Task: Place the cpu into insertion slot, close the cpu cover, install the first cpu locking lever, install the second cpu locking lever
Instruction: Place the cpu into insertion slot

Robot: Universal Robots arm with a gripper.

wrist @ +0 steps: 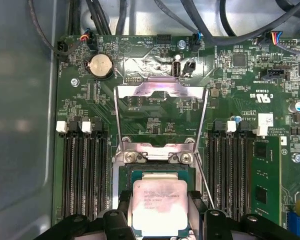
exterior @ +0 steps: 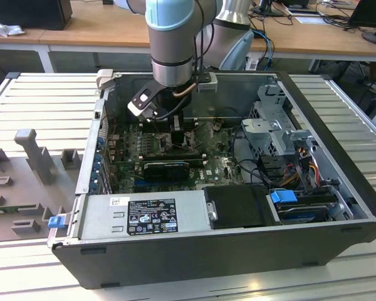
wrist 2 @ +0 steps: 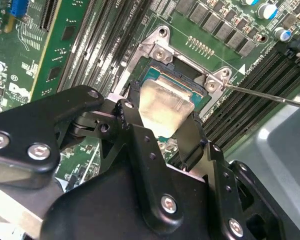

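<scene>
The cpu (wrist: 159, 206) lies over the insertion slot (wrist: 155, 174).

From my remote station I count one pale silvery flat square cpu (wrist: 160, 207), one square dark-rimmed insertion slot (wrist: 155, 172) in one green circuit board (wrist: 90, 100), and one thin grey metal cpu cover (wrist: 161, 90). I also count two round silver screws (wrist: 132, 157), one round silver coin battery (wrist: 101, 65) and two groups of long black memory slots (wrist: 85, 170). The exterior view gives one dark grey computer case (exterior: 175, 251), two blue plastic tabs (exterior: 53, 221) and one grey and light blue robot arm (exterior: 172, 37)
</scene>
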